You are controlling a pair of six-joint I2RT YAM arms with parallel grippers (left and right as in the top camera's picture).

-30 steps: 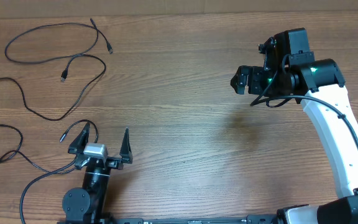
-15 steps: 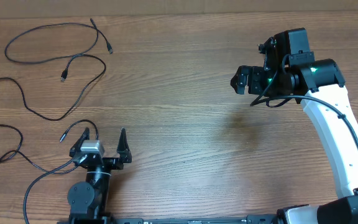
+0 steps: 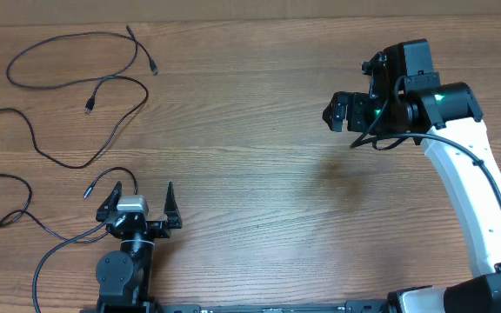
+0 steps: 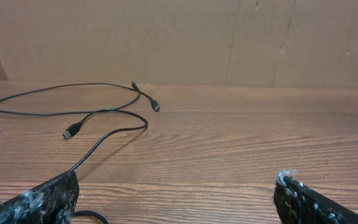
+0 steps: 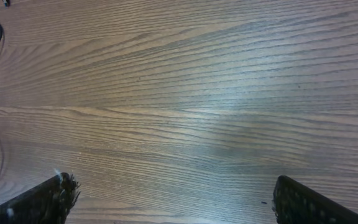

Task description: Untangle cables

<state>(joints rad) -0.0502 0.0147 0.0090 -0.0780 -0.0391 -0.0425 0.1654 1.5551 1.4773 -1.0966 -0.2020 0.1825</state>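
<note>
The cables look thin, light and limp, so we expect them to drag across the table rather than lift whole. A plug end, or the strand just behind it, seems the surest hold. They lie loose at the upper left and left of the overhead frame. Our left gripper, lower left, stands wide and holds nothing, with one strand passing just beside it. Our right gripper, upper right, is also wide and well apart from them.

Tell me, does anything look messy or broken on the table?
Nothing looks broken or spilled. The cables lie as loose, separate strands on the left side of the table. The left gripper and right gripper are open and empty.
</note>
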